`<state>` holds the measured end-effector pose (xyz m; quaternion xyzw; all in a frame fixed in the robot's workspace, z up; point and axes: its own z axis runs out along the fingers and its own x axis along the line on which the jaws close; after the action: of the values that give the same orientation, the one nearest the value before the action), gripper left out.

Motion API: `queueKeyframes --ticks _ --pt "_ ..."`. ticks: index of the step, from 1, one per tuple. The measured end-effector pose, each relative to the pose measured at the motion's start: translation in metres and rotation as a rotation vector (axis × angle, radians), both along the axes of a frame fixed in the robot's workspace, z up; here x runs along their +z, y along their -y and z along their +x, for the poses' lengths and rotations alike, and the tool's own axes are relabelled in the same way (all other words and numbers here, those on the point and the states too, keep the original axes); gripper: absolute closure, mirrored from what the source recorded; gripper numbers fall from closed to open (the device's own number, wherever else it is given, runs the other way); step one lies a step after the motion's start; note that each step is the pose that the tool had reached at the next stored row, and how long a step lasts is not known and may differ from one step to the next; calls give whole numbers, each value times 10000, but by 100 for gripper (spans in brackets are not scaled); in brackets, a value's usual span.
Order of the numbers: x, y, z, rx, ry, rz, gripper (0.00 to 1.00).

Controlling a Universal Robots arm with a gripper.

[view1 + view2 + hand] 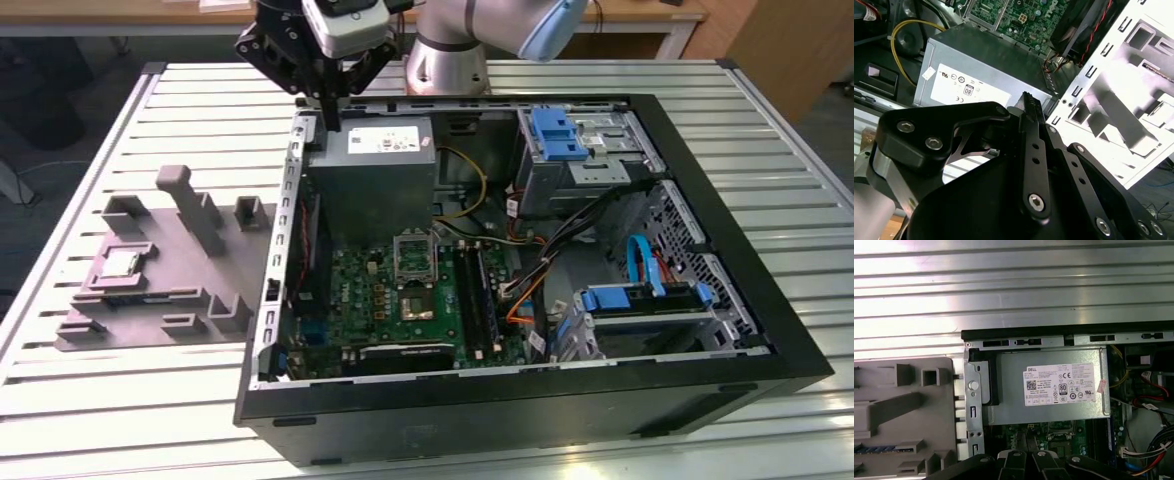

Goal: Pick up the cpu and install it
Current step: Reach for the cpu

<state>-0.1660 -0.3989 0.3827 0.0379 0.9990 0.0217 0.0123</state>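
Observation:
The cpu (123, 263) is a small pale square chip lying in a recess of the grey moulded tray (160, 300) at the exterior view's left. My gripper (327, 103) hangs over the back left corner of the open computer case (534, 400), above the grey power supply box (374, 170), far from the cpu. Its fingers (1029, 107) stand together, shut, with nothing between them, and the gripper (1026, 456) looks the same in the first wrist view. The dark silver-framed socket (414, 258) sits on the green motherboard (387, 300).
The case's metal side wall (283, 250) stands between the tray and the motherboard. Blue drive brackets (558, 135), cables (587, 240) and a second drive bay (641, 300) fill the case's right half. The slatted metal table (134, 120) lies all around.

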Motion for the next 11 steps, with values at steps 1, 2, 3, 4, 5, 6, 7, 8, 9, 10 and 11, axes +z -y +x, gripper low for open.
queueKeyframes --ticks 1,2,3,4,5,6,7,8,9,10,11 --pt "0 0 -5 -2 0 0 89" --pt "0 0 -7 -1 -1 -1 89" --pt "0 0 -8 1 -1 -1 89" --pt "-1 0 -11 0 0 0 89" --pt "-1 0 -15 -1 -1 0 89" --pt "-2 0 -16 1 0 0 89" --pt "-3 0 -17 1 -1 -1 89" --pt "-3 0 -20 1 -1 -1 89" --pt "-4 0 -22 1 0 -1 89" --pt "-5 0 -26 0 0 1 89" --pt "-6 0 -32 -1 0 1 89"
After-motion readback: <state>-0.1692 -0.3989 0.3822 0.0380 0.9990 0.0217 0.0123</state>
